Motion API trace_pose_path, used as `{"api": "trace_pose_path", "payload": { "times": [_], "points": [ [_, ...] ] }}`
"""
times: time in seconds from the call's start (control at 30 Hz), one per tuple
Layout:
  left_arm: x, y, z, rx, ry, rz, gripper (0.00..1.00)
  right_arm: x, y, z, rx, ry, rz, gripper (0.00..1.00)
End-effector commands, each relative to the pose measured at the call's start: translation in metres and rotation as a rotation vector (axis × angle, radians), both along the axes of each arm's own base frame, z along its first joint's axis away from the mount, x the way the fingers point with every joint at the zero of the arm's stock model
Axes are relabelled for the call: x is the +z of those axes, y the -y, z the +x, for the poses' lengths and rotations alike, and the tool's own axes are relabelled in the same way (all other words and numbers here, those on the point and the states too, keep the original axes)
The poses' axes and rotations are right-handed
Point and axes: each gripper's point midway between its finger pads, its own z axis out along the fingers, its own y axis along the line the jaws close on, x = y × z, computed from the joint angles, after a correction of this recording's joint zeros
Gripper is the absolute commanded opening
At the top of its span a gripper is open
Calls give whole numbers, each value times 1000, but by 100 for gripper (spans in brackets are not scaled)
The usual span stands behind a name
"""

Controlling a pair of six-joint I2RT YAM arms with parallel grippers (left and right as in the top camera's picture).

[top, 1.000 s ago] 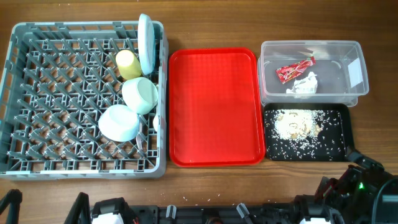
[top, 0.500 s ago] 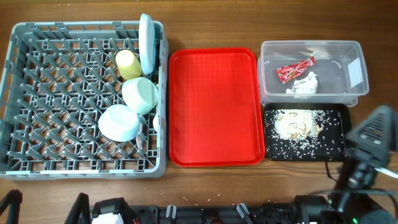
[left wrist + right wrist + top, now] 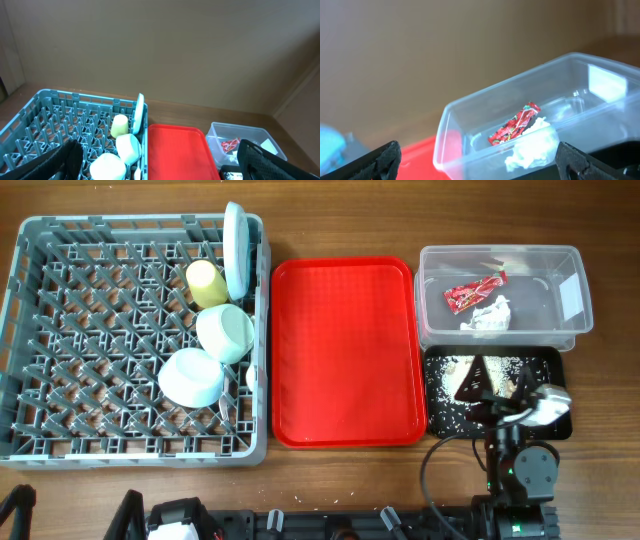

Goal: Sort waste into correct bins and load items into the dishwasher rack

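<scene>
Near the front right corner of the wooden tabletop [image 3: 330, 220], the right claw [image 3: 477, 147] hangs over the shallow black rectangular tray [image 3: 548, 362]. Its two dark fingers are spread wide and it grasps nothing. Its camera looks toward the far edge, straight into the clear rectangular plastic tub [image 3: 510, 82].

The small red printed wrapper [image 3: 516, 122] lies inside the tub, ahead of this claw. Its long axis runs diagonally, with the farther end pointing toward the right edge. The crumpled white paper napkin [image 3: 532, 145] touches its nearer side and looks soft and lumpy beside the glossy, creased foil. Whitish rice-like scraps [image 3: 450, 412] are scattered over the matte floor of the black tray.

The left claw [image 3: 159, 147] is also released and empty. It sits back by the near edge, so the right arm is much the nearer to both bins.

Toward the left edge stands the large square grey plastic rack [image 3: 60, 440] with its lattice of pegs. Along its right side it holds a light blue round plate [image 3: 234, 250] on edge, a small yellow cup [image 3: 205, 282], a pale green bowl [image 3: 225, 332] and a small white bowl [image 3: 192, 377]. All four look smooth and hard. The flat red serving tray [image 3: 345, 352] lies between the rack and the bins.

The sorting looks nearly finished.
</scene>
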Motion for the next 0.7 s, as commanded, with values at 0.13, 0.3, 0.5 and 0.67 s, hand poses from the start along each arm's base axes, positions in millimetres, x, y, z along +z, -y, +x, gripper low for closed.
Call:
{"api": "trace_pose_path", "payload": {
  "times": [0.13, 0.3, 0.5, 0.67],
  "points": [
    [1, -1, -2, 16, 6, -6, 100, 4, -16, 0, 79, 5, -304, 100],
    [1, -1, -2, 16, 6, -6, 100, 29, -16, -2, 49, 97, -576, 100],
    [1, -1, -2, 16, 6, -6, 100, 62, -16, -8, -4, 221, -709, 100],
    [1, -1, -2, 16, 6, -6, 100, 3, -23, 0, 121, 3, -621, 100]
  ]
}}
